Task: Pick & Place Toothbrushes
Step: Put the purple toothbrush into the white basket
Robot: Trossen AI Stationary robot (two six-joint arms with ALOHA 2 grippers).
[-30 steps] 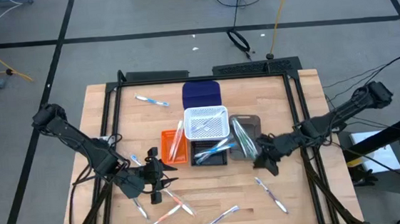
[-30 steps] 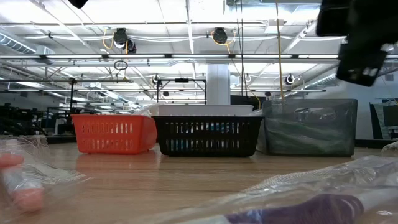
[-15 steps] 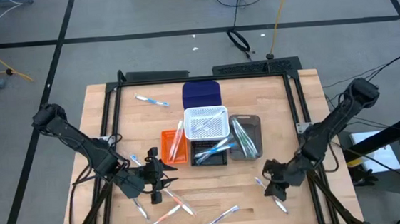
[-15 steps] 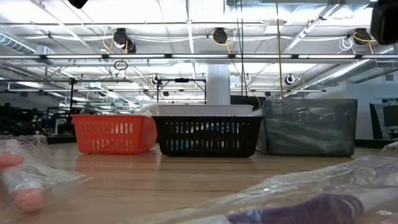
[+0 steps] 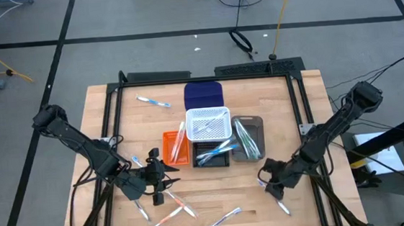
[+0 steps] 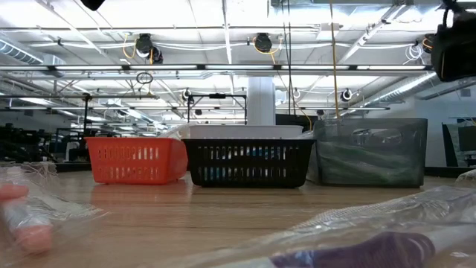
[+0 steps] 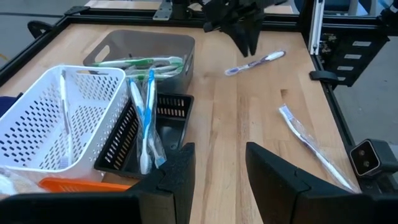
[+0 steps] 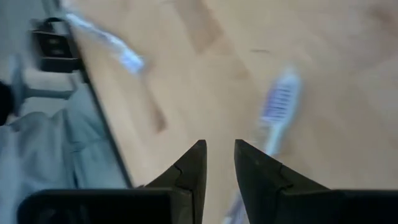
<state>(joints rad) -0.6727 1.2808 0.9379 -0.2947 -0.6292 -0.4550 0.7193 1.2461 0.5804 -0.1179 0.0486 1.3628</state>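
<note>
The left gripper (image 5: 158, 180) sits high over the wood table (image 5: 215, 191), near the front left. Its fingers (image 7: 177, 174) are apart and hold nothing. Loose toothbrushes (image 5: 168, 217) lie just in front of it. In the middle stand the orange bin (image 5: 170, 146), white bin (image 5: 209, 124), black bin (image 5: 213, 157) and grey bin (image 5: 249, 137), with toothbrushes inside. On the right, the right gripper (image 5: 272, 182) hangs over a purple toothbrush (image 8: 278, 107). Its fingers have a small gap and grip nothing.
</note>
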